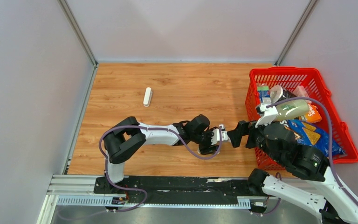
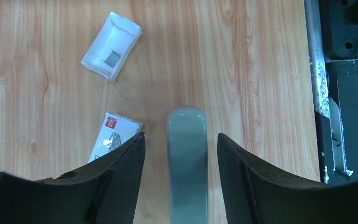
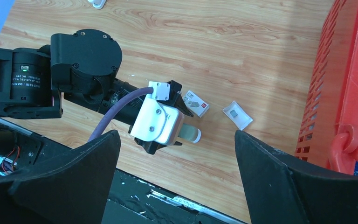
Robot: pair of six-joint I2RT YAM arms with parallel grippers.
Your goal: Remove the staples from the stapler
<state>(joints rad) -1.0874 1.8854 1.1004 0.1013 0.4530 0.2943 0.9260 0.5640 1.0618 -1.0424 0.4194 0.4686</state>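
A grey-green pill-shaped stapler (image 2: 187, 158) lies on the wooden table between the fingers of my left gripper (image 2: 181, 136). There is a gap on each side of it, so the jaws are open and touch nothing. In the right wrist view only the stapler's rounded end (image 3: 190, 135) shows past the left gripper (image 3: 161, 122). A short dark-grey strip of staples (image 2: 112, 57) rests in an opened white paper tray just ahead. My right gripper (image 3: 177, 133) hovers wide open above the left one, holding nothing. In the top view the two grippers (image 1: 219, 133) (image 1: 237, 133) almost meet.
A small white printed packet (image 2: 115, 136) lies beside the left finger. A white pill-shaped bar (image 1: 148, 96) sits far back left. A red basket (image 1: 340, 122) full of groceries stands at the right. The table's black front rail (image 2: 345, 93) is close by.
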